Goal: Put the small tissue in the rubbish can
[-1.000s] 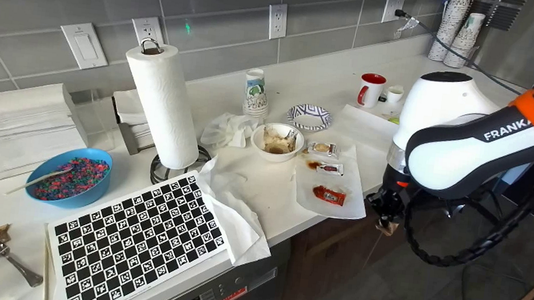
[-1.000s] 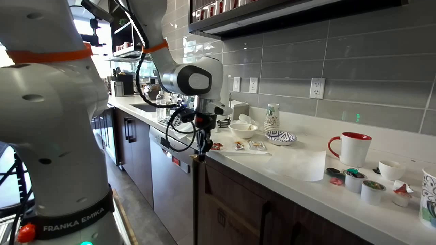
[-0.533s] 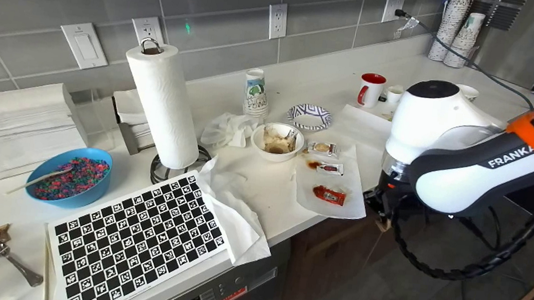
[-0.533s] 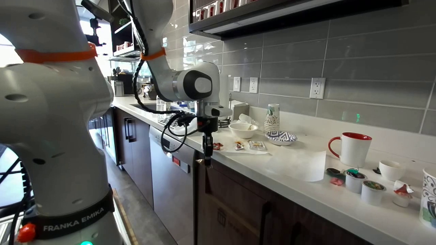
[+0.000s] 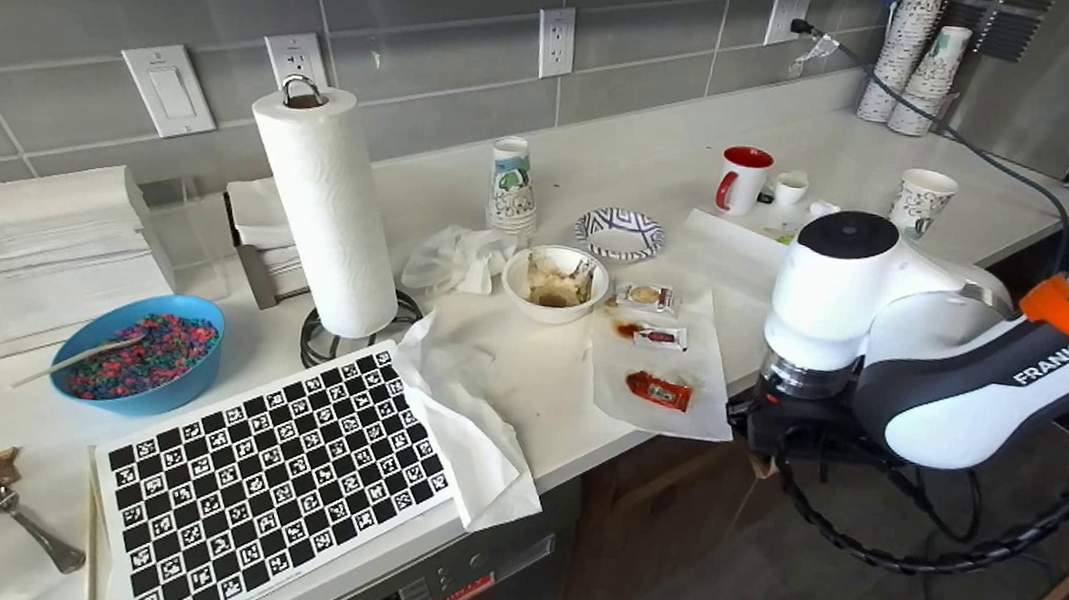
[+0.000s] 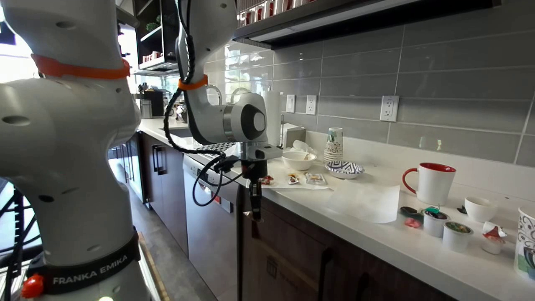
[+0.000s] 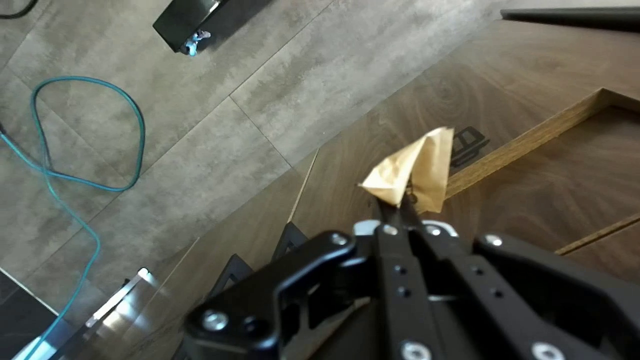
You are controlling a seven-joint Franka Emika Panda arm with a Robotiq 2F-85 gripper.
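A small folded piece of tan paper, seemingly the small tissue (image 7: 434,167), is pinched at the tips of my gripper (image 7: 397,206). Both jaws are together on it. In an exterior view the gripper (image 6: 256,218) points down in front of the dark wood cabinet, lower than the counter edge, with a bit of the tissue (image 6: 247,215) showing beside the tips. A wood-edged opening (image 7: 525,145) in the cabinet front lies beside the tissue in the wrist view, near a printed dark symbol (image 7: 468,145). The rubbish can itself is hidden.
The white counter (image 6: 317,205) overhangs just beside the gripper. On it are a sheet with sauce packets (image 5: 660,392), a white bowl (image 5: 549,307), a patterned plate (image 6: 345,168) and a mug (image 6: 434,184). Black cabinet handles (image 6: 326,267) stick out. A cable (image 7: 140,130) lies on the floor.
The arm has lowered beside the counter, taking the gripper and tissue down along the cabinet front and slightly toward the marked opening. The grip on the tissue has stayed the same.
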